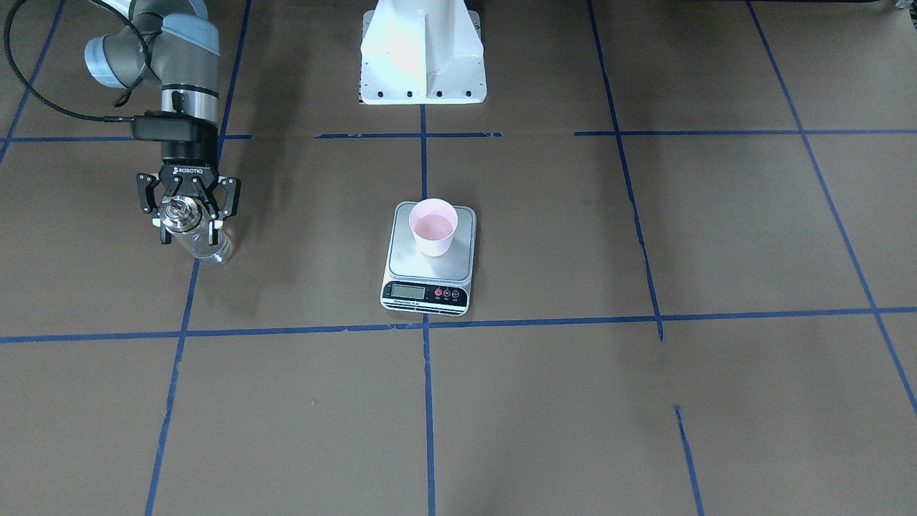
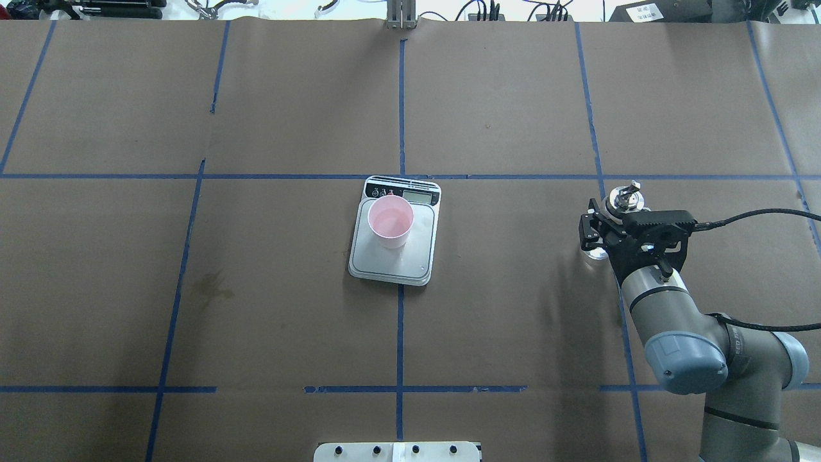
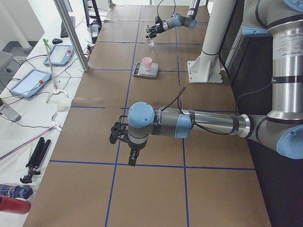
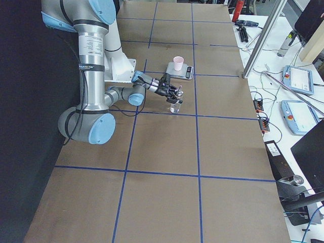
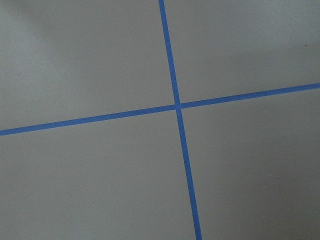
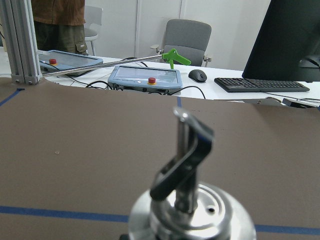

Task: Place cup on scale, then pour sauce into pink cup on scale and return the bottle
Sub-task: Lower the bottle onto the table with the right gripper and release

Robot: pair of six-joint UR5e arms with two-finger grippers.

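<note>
The pink cup [image 1: 433,228] stands upright on the scale [image 1: 461,259] at the table's middle, seen also in the overhead view as cup [image 2: 390,221] on scale [image 2: 418,256]. The glass bottle [image 1: 205,249] with its metal spout cap [image 2: 625,199] stands on the table far to my right. My right gripper [image 1: 188,236] is around its upper part with jaws closed on it. The spout shows in the right wrist view [image 6: 190,165]. My left gripper [image 3: 124,137] shows only in the left side view, over bare table; it is open.
Blue tape lines [image 2: 400,115] divide the brown paper table into squares. The white robot base [image 1: 423,54] stands behind the scale. Tablets, cables and tools [image 3: 33,80] lie on the bench beyond the far edge.
</note>
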